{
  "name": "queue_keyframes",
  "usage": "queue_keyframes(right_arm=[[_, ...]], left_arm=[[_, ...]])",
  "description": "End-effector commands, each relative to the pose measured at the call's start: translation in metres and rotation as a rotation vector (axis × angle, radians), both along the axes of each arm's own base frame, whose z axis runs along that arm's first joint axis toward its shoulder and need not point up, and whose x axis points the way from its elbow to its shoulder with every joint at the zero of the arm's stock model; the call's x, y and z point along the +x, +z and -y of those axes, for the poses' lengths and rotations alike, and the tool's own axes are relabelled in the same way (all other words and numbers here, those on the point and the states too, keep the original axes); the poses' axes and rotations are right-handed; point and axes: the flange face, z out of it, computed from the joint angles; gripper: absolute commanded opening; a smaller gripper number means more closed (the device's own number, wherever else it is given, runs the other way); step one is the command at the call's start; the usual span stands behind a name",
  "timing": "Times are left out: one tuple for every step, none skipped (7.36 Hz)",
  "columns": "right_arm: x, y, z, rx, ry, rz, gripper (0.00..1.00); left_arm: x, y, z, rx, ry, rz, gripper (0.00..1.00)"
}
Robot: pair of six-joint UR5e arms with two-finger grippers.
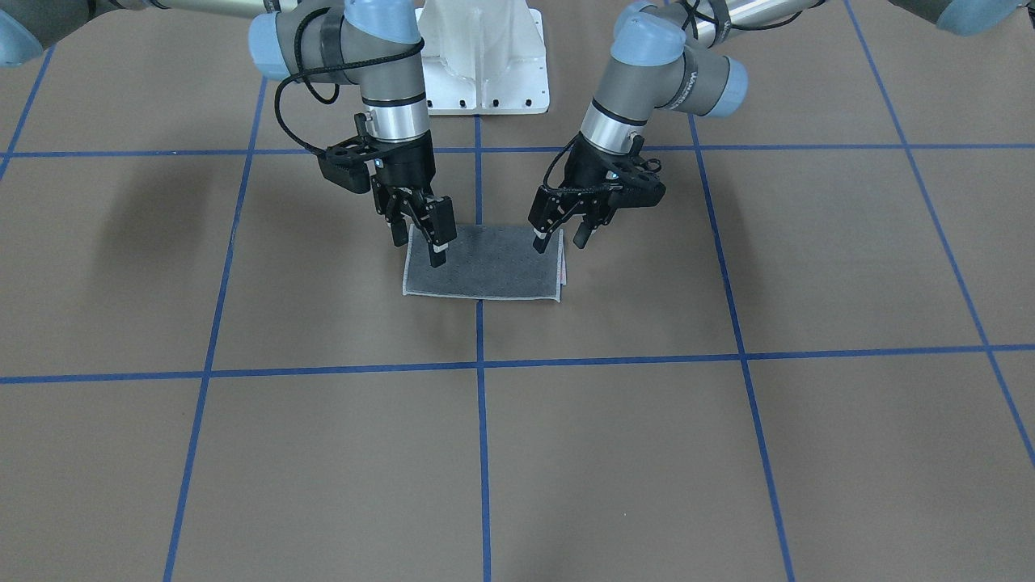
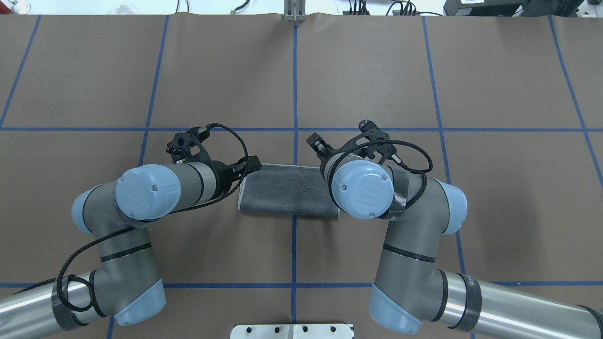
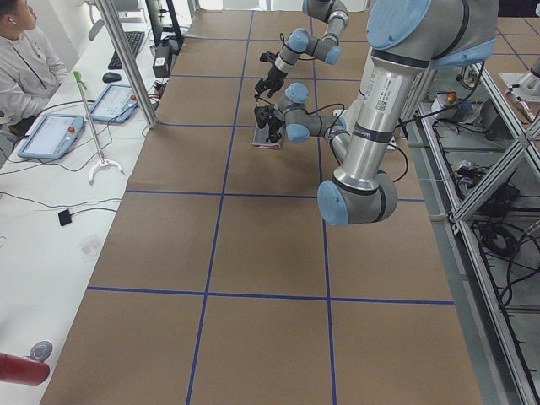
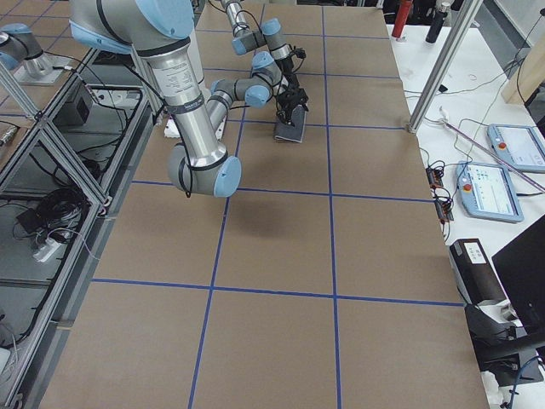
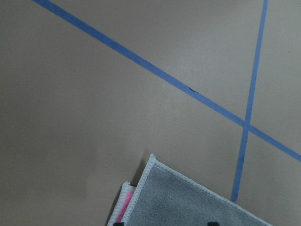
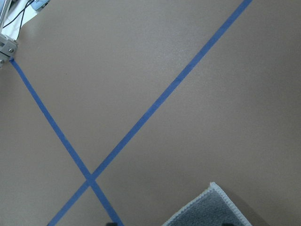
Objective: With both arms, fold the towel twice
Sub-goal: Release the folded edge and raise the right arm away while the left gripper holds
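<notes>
Towel (image 1: 485, 267) lies flat on the brown table (image 1: 728, 453), folded into a rectangle with the dark grey face up. Right gripper (image 1: 420, 242) stands at one short edge and left gripper (image 1: 559, 236) at the other. Both have jaws apart and hold nothing.

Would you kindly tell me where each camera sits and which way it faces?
Front-facing: across the table, facing the robot; left gripper, right gripper, base show.
Overhead: behind the shoulders, looking down; left arm and right arm flank the towel.
Exterior left: table end; left arm nearest.
Exterior right: opposite end; right arm nearest.
Left wrist: down at a towel corner; barely any gripper.
Right wrist: likewise.
Shared: both wrists see blue tape crossings.
</notes>
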Motion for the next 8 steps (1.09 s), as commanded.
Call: queue_keyframes(right_arm=[[0.019,0.003,0.023,0.024,-0.077,-0.032,1.00],[0.033,0.008,0.037,0.039,-0.128,-0.055,1.00],[0.050,0.016,0.053,0.073,-0.188,-0.098,1.00],[0.074,0.025,0.074,0.099,-0.260,-0.136,1.00],[0.103,0.037,0.095,0.118,-0.329,-0.164,1.00],[0.131,0.049,0.113,0.154,-0.398,-0.194,1.00],[0.147,0.058,0.124,0.172,-0.426,-0.216,1.00],[0.151,0.060,0.126,0.171,-0.422,-0.217,1.00]], left_arm=[[0.000,-0.003,-0.001,0.006,0.005,-0.009,1.00],[0.002,0.002,-0.006,0.001,0.020,-0.005,1.00],[0.003,0.003,-0.012,-0.013,0.061,-0.012,1.00],[0.001,0.013,-0.014,-0.021,0.065,-0.003,1.00],[0.000,0.018,-0.015,-0.029,0.063,-0.002,1.00],[0.007,0.021,-0.022,-0.039,0.071,0.003,1.00],[0.014,0.025,-0.029,-0.063,0.074,-0.001,1.00],[0.023,0.027,-0.038,-0.102,0.072,-0.020,0.95]])
